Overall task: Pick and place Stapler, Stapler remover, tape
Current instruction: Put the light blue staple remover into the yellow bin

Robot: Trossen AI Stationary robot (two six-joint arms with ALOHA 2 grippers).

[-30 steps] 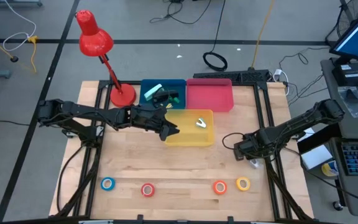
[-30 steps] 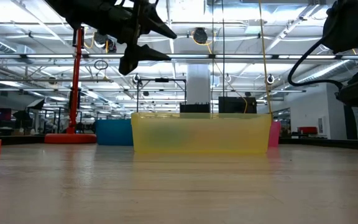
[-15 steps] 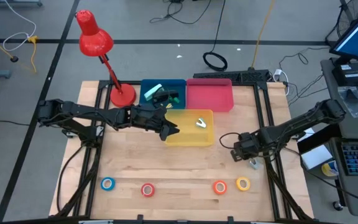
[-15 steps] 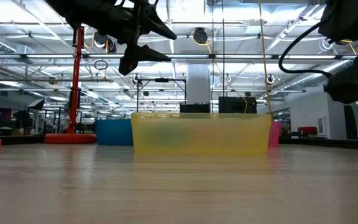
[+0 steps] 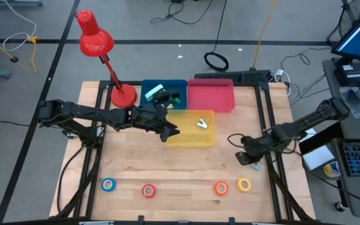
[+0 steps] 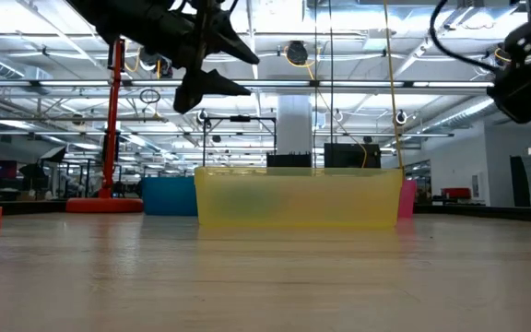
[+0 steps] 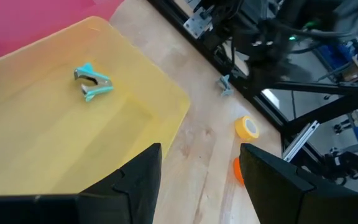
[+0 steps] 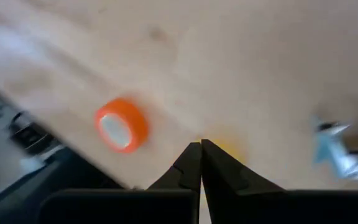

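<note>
Four tape rolls lie flat along the table's near edge: blue (image 5: pixel 108 184), red (image 5: pixel 148 190), orange (image 5: pixel 221 187) and yellow (image 5: pixel 244 185). A teal stapler remover (image 5: pixel 202 123) lies in the yellow bin (image 5: pixel 189 140); it also shows in the left wrist view (image 7: pixel 92 82). A stapler (image 5: pixel 167 97) lies in the blue bin (image 5: pixel 145 84). My left gripper (image 5: pixel 170 131) hangs open and empty above the yellow bin's left edge. My right gripper (image 5: pixel 242 157) is shut and empty, above the table just far of the orange roll (image 8: pixel 122 124) and the yellow roll (image 8: pixel 229 149).
A pink bin (image 5: pixel 210 97) stands at the far right of the bins, and a red desk lamp (image 5: pixel 122 95) at the far left. A second teal stapler remover (image 5: pixel 255 164) lies on the table by my right gripper. Bare wood lies between the bins and the tape rolls.
My right gripper has moved a little toward the table's near edge, toward the orange and yellow rolls, staying shut. My left arm has kept still.
</note>
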